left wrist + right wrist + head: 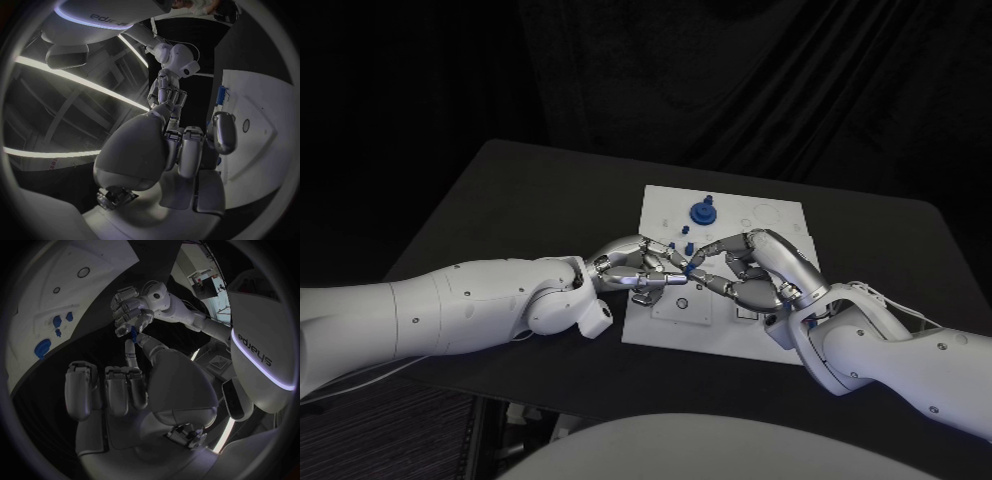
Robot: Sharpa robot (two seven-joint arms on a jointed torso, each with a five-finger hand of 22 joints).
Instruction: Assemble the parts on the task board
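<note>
The left hand [635, 268] comes in well above the black bench [488, 200] and stops at the near-left part of the white task board [776, 222]. Its fingers [661, 281] are curled in and bunched toward the right hand; in the right wrist view they close on a small blue part [132, 330] at their tips (a short, thin piece, as far as can be made out). Just right of it, the right hand [750, 268] arches over the board's middle, its fingers [708, 250] bent in, one of them reaching to the same blue part, so the two hands meet tip to tip above the board. Whether the right hand truly grips the piece or only touches it, I cannot tell. Farther back on the board, a round blue part [704, 212] lies flat, well apart from both hands. Between it and the fingers sit a few small blue pieces [684, 235], close together.
</note>
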